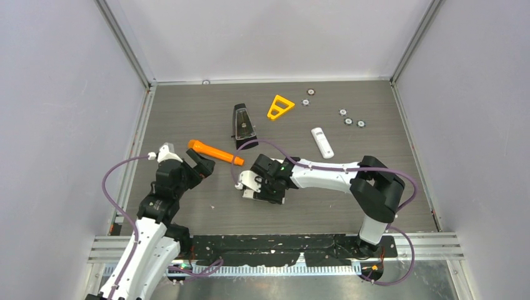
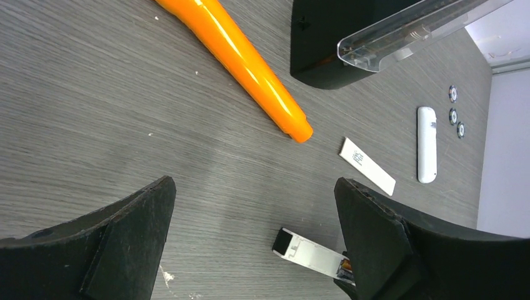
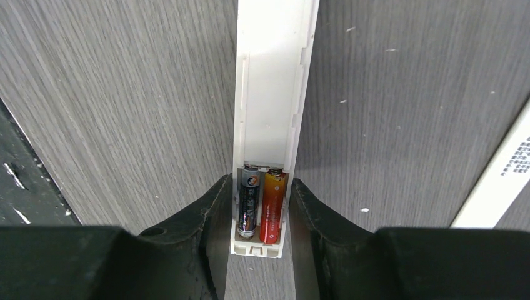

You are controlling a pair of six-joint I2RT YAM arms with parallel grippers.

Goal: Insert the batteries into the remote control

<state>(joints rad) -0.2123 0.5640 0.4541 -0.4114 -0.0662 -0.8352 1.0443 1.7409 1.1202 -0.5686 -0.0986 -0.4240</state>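
The white remote control (image 3: 270, 94) lies on its face on the grey table, its battery bay uncovered. Two batteries sit side by side in the bay, a dark grey one (image 3: 249, 203) and an orange-red one (image 3: 273, 207). My right gripper (image 3: 259, 212) is shut on the remote's sides at the bay end. In the top view it (image 1: 259, 189) is at mid table. My left gripper (image 2: 255, 187) stands wide open with nothing between its fingers, just left of the remote's far end (image 2: 309, 251). Seen from above, the left gripper (image 1: 201, 164) hovers near the orange tool.
An orange handle-shaped tool (image 1: 215, 152) lies behind the left gripper. A black box with a clear lid (image 1: 242, 122) and a yellow triangle (image 1: 280, 106) lie farther back. A second white remote (image 1: 322, 142), a flat white cover (image 2: 369, 165) and several silver discs (image 1: 348, 120) are to the right.
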